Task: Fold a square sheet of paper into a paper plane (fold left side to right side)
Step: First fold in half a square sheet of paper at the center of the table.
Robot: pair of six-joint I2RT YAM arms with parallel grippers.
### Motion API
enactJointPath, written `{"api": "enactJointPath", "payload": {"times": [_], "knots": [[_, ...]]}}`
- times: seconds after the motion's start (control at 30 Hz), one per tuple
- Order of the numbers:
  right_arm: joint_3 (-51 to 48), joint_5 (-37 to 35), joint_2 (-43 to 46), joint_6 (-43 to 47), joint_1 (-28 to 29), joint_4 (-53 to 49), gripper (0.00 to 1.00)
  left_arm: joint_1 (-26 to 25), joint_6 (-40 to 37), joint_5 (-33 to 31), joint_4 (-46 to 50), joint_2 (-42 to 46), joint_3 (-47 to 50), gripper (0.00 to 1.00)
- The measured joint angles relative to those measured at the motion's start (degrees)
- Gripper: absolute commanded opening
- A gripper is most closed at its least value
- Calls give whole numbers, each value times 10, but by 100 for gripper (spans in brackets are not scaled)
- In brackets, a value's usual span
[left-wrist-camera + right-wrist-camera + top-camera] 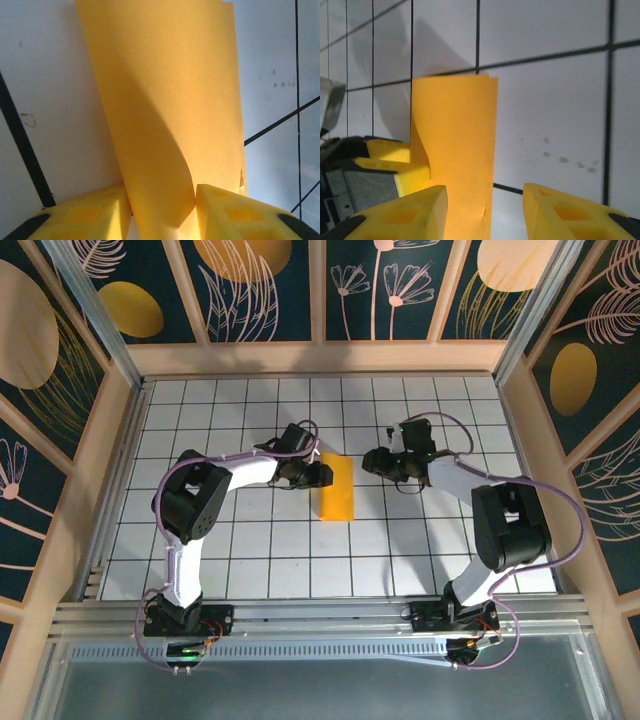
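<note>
Left hand (161, 194): closed in on the paper (165, 100). Its two yellow fingers (85, 215) sit at the bottom of the wrist view. A curled, doubled-over bend of the sheet fills the gap between them and touches both. The bend is not pressed flat; it bulges, with shadow on its left half. From the fingers the paper runs up to the top of the frame, over the white tabletop (45, 75). Black grid lines (22, 145) show on either side.

Overhead, the left hand (318, 476) is just left of centre, its tip against the upper left edge of the paper (337, 490). The paper reads as a tall, narrow orange-yellow rectangle, long side running up and down the frame, in the middle of the gridded tabletop (250, 540).

Right hand (484, 192): open, gripping nothing. Its fingers stand apart at the bottom of its wrist view, with bare tabletop in the right part of the gap. The near end of the paper (455, 130) lies in the left part, close beside the finger on that side; I cannot tell whether they touch. At the paper's far end, upper middle of the frame, two layers show, slightly offset. At the left of this view a yellow finger of the left hand (395, 167) meets the paper's edge, where the sheet curls up.

Overhead, the right hand (370, 462) sits just beside the paper's upper right edge. Both arms (190, 500) reach in from the bottom of the frame, elbows outward. Dark-blue walls (300, 300) with orange ovals close in the sides and top.
</note>
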State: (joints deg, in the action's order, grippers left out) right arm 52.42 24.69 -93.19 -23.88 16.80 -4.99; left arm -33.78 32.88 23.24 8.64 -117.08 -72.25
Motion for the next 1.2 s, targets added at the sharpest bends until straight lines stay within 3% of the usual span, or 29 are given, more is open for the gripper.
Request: {"api": "enactJointPath", "payload": {"times": [1.2], "knots": [[-32, -10, 15, 9, -14, 0, 46, -10, -40, -29, 104, -33, -78, 44]]}}
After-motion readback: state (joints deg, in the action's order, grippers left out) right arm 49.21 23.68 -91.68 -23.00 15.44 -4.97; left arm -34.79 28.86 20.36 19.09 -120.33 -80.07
